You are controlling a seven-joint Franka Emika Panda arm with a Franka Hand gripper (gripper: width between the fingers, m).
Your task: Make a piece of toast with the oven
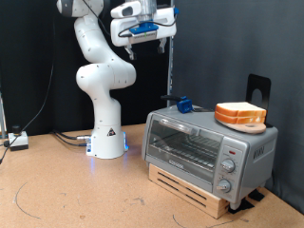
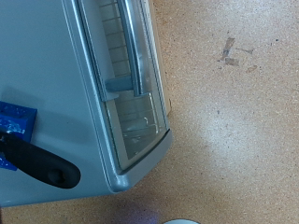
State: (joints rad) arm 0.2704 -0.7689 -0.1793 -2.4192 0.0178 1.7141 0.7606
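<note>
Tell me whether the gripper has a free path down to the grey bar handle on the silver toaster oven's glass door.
Probably yes: the gripper hangs high above the oven, nothing lies between, and the handle shows unobstructed.

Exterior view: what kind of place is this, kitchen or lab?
Most likely a robot lab bench, not a kitchen. A white arm stands bolted to a bare particle-board table before a black curtain, with cables trailing off. The main kitchen item is the oven, with toast on top.
</note>
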